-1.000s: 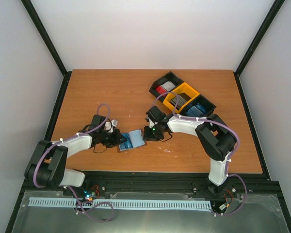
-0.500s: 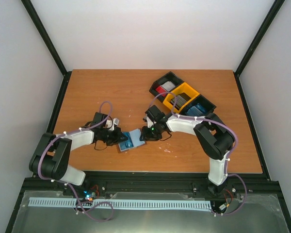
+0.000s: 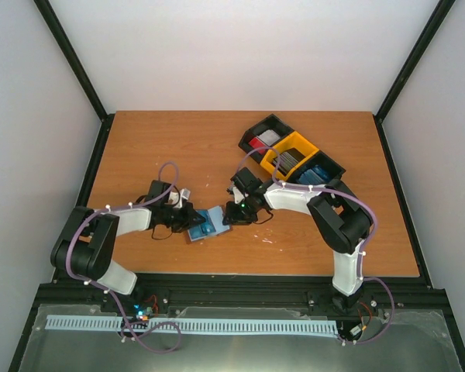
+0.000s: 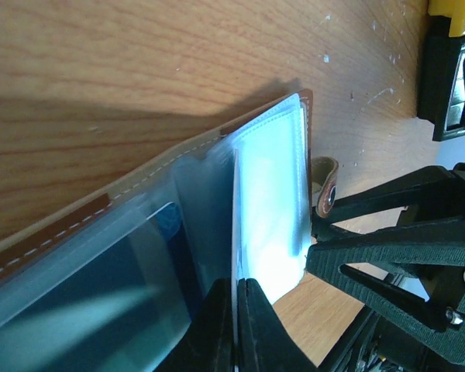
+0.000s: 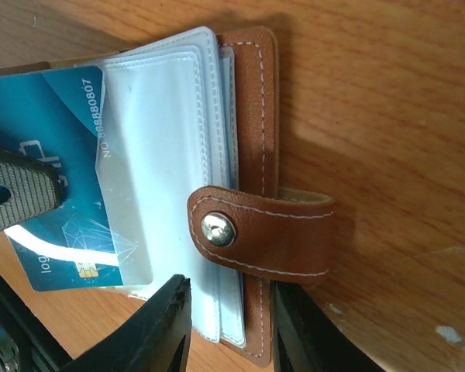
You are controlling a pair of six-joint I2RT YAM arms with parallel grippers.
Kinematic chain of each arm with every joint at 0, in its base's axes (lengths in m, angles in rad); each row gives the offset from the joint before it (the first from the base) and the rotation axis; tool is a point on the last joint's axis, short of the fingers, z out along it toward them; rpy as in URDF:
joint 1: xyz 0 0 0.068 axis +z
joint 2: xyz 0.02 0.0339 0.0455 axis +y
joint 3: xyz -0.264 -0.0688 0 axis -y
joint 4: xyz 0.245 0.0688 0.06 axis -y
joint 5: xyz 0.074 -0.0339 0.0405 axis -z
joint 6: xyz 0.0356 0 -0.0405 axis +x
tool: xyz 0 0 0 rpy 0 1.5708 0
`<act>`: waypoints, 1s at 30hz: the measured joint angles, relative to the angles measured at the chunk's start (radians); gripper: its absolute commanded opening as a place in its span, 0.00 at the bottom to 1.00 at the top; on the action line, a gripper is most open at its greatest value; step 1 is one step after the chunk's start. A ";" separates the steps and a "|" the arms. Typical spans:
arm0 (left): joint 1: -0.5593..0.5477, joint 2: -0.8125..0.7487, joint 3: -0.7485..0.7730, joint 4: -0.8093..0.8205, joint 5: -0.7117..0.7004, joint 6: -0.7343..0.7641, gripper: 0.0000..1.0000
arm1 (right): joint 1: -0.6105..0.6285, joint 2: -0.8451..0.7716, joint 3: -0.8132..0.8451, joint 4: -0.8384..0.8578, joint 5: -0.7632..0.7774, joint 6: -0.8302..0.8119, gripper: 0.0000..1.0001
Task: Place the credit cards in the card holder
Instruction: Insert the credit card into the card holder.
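Observation:
The brown leather card holder point(image 3: 209, 222) lies open on the table between both grippers. My left gripper point(image 4: 237, 325) is shut on one thin clear sleeve point(image 4: 267, 201), lifting it off the others. A blue credit card point(image 5: 58, 139) sits partly inside a clear sleeve, its near end sticking out. My right gripper point(image 5: 229, 333) straddles the holder's clasp edge; its fingers point(image 5: 159, 329) press the sleeves and the brown cover point(image 5: 256, 116) from both sides. The tab clasp point(image 5: 263, 232) is folded over the sleeves. More credit cards point(image 3: 316, 173) are stacked in the tray.
A black-and-yellow three-compartment tray point(image 3: 300, 140) stands at the back right, holding red/white, dark grey and blue card stacks. Black frame rails run along the table's sides. The two grippers nearly touch over the holder.
The left arm's elbow has swung rightward and toward the table. The right gripper and the card holder have crept slightly left. The grips look the same.

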 measured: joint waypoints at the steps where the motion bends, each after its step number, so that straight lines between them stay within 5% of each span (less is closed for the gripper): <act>1: 0.002 0.000 -0.008 0.011 0.003 -0.008 0.02 | 0.000 0.000 0.000 0.000 0.000 0.000 0.30; 20: 0.007 0.018 -0.129 0.190 0.151 -0.097 0.02 | 0.000 0.018 0.009 0.011 -0.026 0.016 0.23; 24: 0.007 0.011 -0.146 0.218 0.151 -0.127 0.09 | 0.000 0.022 0.009 0.017 -0.034 0.019 0.20; 30: 0.007 -0.021 -0.163 0.210 0.143 -0.153 0.35 | 0.000 0.028 0.009 0.027 -0.044 0.031 0.20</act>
